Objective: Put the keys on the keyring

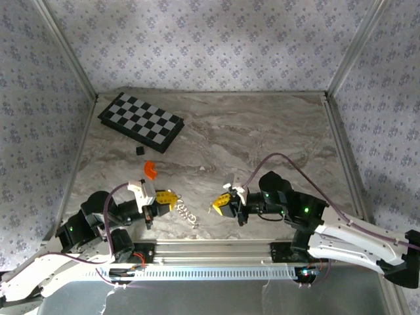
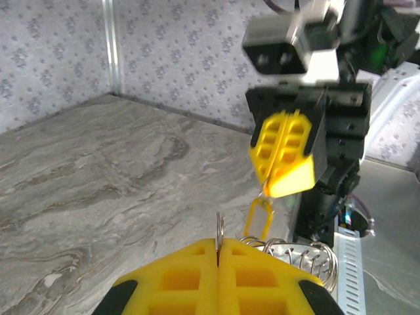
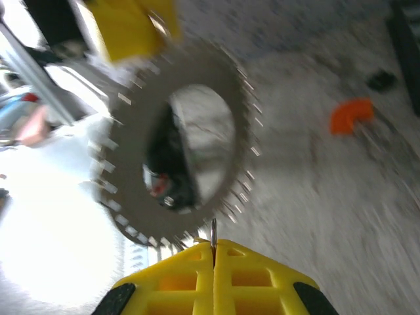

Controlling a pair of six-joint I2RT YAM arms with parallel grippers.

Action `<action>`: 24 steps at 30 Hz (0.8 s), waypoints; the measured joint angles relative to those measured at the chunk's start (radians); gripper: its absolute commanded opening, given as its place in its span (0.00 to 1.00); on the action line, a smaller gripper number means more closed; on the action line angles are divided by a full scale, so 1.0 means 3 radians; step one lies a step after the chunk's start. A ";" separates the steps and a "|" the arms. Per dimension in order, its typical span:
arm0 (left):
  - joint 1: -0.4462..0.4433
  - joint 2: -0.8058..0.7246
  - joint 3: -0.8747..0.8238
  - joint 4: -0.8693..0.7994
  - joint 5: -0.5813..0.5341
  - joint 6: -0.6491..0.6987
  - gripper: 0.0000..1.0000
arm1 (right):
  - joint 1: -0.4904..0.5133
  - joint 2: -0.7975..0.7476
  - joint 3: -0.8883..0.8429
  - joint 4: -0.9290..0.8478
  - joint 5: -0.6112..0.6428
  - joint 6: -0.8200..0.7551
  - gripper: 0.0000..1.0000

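Now left end effector (image 2: 218, 248) clamps keyring (image 3: 125, 167); right end effector (image 3: 213, 248) pinches yellow key (image 2: 251, 222).

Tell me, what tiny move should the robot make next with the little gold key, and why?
Probably ease the right gripper a little closer to the left gripper, aiming the gold key at the keyring. Both grippers are pinched shut, one on each piece. The key hangs a short way off from the ring and doesn't look threaded on yet.
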 measured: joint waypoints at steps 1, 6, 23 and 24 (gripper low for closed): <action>0.0000 0.0019 0.0017 0.0001 0.0051 0.0024 0.00 | 0.0023 0.0000 0.0045 0.0050 -0.0090 -0.0038 0.00; 0.0000 0.0048 0.0061 0.0078 0.0329 0.0137 0.00 | 0.0089 0.0053 0.0254 0.0139 -0.0359 -0.0211 0.00; -0.0027 0.0450 0.0258 0.0350 0.0969 0.0554 0.00 | 0.0336 0.0085 0.0455 -0.0006 -0.0200 -0.0710 0.00; -0.0029 0.0483 0.0261 0.0351 0.0978 0.0575 0.00 | 0.0336 0.0085 0.0455 -0.0009 -0.0192 -0.0717 0.00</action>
